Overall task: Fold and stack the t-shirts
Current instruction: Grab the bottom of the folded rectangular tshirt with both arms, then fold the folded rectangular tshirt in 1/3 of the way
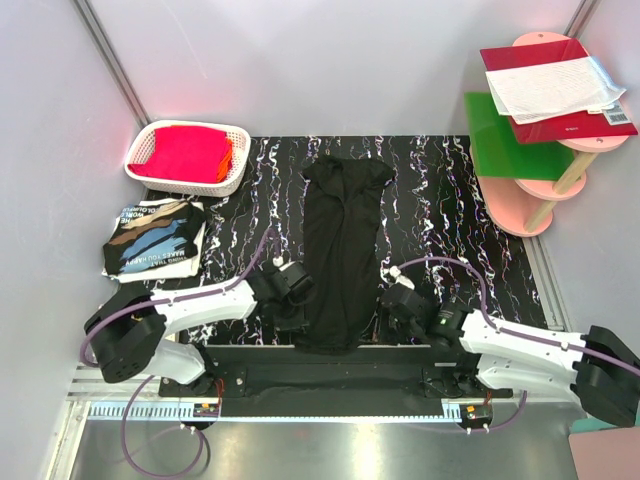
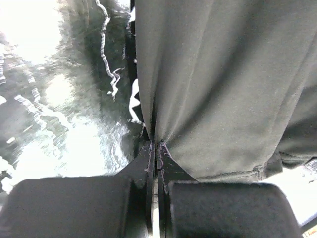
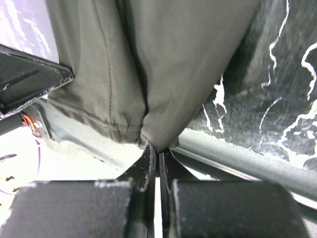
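Low at centre, my left gripper point(image 2: 154, 150) and right gripper point(image 3: 154, 148) each clamp the near hem of the shirt point(image 1: 345, 240) (to fold it in half, I reckon).

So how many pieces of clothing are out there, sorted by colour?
black t-shirt, spread on the table: 1
folded printed t-shirt: 1
red folded garment in the white basket: 1
Total: 3. The orange edge beneath the red one may be another.

The black t-shirt point(image 1: 342, 250) is seen as matt cloth, the black white-veined tabletop point(image 1: 450, 220) as glossy, the white lattice basket point(image 1: 190, 186) as plastic.
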